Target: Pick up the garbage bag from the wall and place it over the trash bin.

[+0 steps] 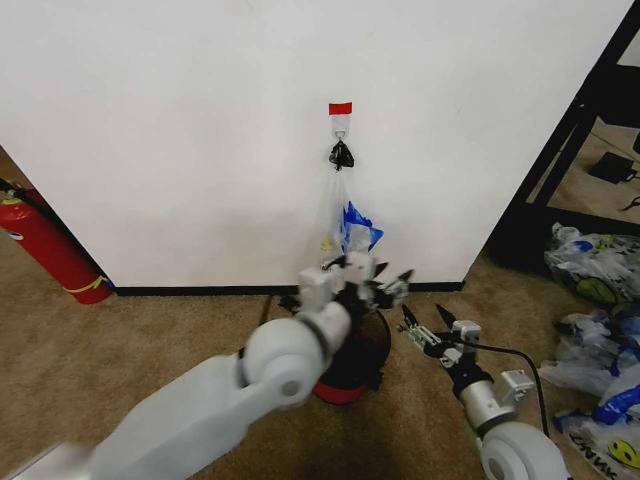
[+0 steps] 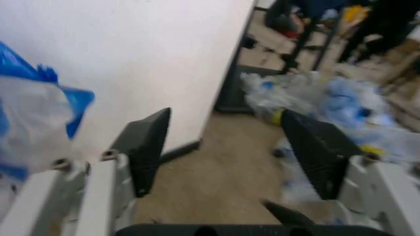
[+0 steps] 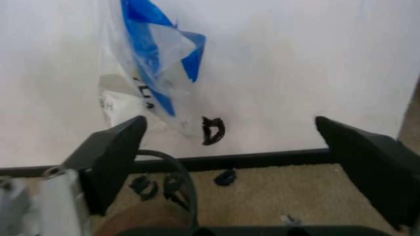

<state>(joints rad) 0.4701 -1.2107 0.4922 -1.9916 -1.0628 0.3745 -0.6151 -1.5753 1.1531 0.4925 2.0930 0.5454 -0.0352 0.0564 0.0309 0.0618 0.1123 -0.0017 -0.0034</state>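
Just above the trash bin [image 1: 352, 372], the left gripper [image 1: 385, 283] hung with its fingers spread wide and nothing between them, near the lower part of the garbage bag [image 1: 347, 225] but not closed on it. The right gripper [image 1: 437, 330] waited lower and to the right, over the carpet, also spread and empty. The bag was hanging from a small hook [image 1: 341, 128] on the wall [image 1: 180, 130], under a red tape strip [image 1: 340, 108], and its bottom reached down close to the bin's rim. From the left wrist, the blue and white plastic stood to one side of the fingers, so the grasp seemed not yet lined up. If the gripper closed there, it could catch only a thin fold, and the film could slip out. A hard downward pull could also tear the handle at the hook, or swing the bag against the bin and tip it.
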